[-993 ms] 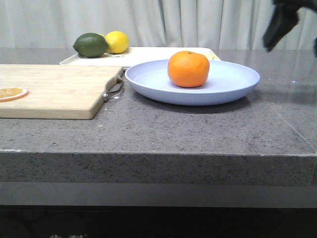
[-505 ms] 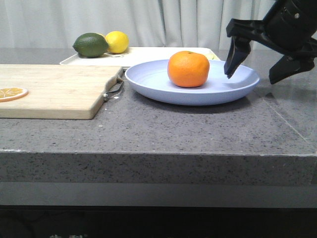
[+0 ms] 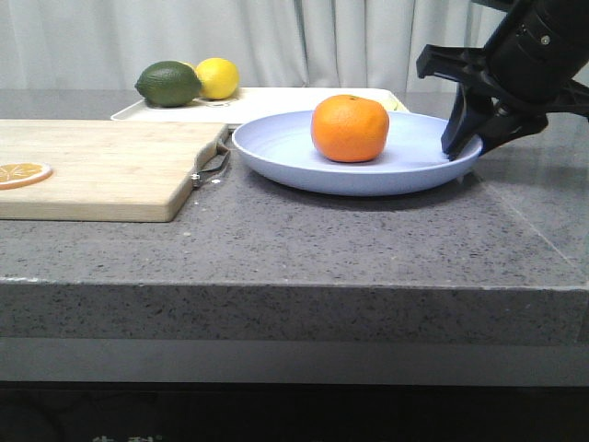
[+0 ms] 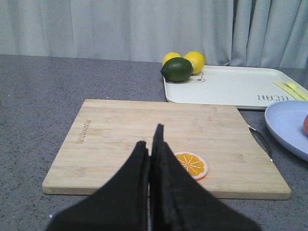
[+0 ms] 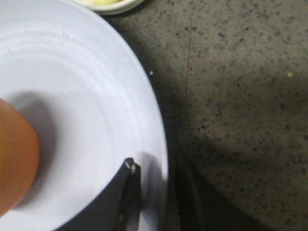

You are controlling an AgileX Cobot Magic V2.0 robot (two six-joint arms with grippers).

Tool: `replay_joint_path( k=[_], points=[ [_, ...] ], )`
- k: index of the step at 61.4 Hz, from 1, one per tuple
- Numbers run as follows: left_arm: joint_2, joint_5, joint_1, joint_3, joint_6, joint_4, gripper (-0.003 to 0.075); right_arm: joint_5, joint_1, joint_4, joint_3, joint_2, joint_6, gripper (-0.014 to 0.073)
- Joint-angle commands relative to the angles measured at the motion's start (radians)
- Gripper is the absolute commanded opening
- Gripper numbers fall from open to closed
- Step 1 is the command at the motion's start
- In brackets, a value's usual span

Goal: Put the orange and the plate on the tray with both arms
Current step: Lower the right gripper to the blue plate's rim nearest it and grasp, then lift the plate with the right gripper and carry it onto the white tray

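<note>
At the far left of the grey speckled stone table [image 3: 368, 239] lies a light wooden cutting board with a metal handle [image 3: 101, 166], and a thin flat orange slice [image 3: 20, 172] rests on its left part. The left gripper [image 4: 151, 159] is held short of this board, its two black fingers pressed together and holding nothing. Behind the board, a dark green lime [image 3: 168, 83] and a yellow lemon [image 3: 217, 77] sit on the left end of the flat cream-white rectangular tray [image 3: 276, 99]. Just in front of the tray stands the wide pale lavender-blue plate [image 3: 276, 147], resting on the table, with the round bright-orange whole orange [image 3: 350, 128] on its middle. At the plate's right edge, the black right gripper [image 3: 465, 145] has its jaws parted across the rim, one finger [image 5: 126, 192] inside on the plate's surface and the other outside over the table, not yet clamped.
</note>
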Motion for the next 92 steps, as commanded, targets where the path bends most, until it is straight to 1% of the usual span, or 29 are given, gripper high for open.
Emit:
replay_joint_path(
  k=[1, 4, 13, 22, 32, 50, 59, 64, 74, 92],
  points=[
    [0.012, -0.09, 0.003, -0.025, -0.008, 0.0, -0.0018, -0.045, -0.001, 0.008, -0.033, -0.043, -0.007, 0.0094],
    [0.012, -0.09, 0.003, -0.025, -0.008, 0.0, -0.0018, -0.045, -0.001, 0.008, -0.033, -0.043, -0.007, 0.006],
    [0.012, -0.09, 0.003, -0.025, -0.008, 0.0, -0.0018, -0.044, -0.001, 0.008, -0.035, -0.043, -0.007, 0.0009],
    [0.012, -0.09, 0.003, -0.025, -0.008, 0.0, -0.0018, -0.013, -0.001, 0.01, -0.057, -0.046, -0.007, 0.0],
    [0.012, -0.09, 0.003, -0.025, -0.008, 0.0, -0.0018, 0.039, -0.001, 0.051, -0.117, -0.046, -0.007, 0.0],
    [0.012, -0.09, 0.003, -0.025, -0.008, 0.0, -0.0018, 0.063, -0.001, 0.104, -0.292, -0.039, -0.007, 0.0],
    [0.012, -0.09, 0.003, -0.025, -0.008, 0.0, -0.0018, 0.108, -0.001, 0.155, -0.429, 0.017, -0.007, 0.0],
    [0.012, -0.09, 0.003, -0.025, -0.008, 0.0, -0.0018, 0.142, -0.001, 0.201, -0.528, 0.078, -0.006, 0.0],
    [0.012, -0.09, 0.003, -0.025, -0.008, 0.0, -0.0018, 0.165, -0.001, 0.283, -0.74, 0.218, -0.003, 0.0],
    [0.012, -0.09, 0.003, -0.025, -0.008, 0.0, -0.0018, 0.217, -0.004, 0.287, -1.177, 0.525, 0.129, 0.0]
  ],
)
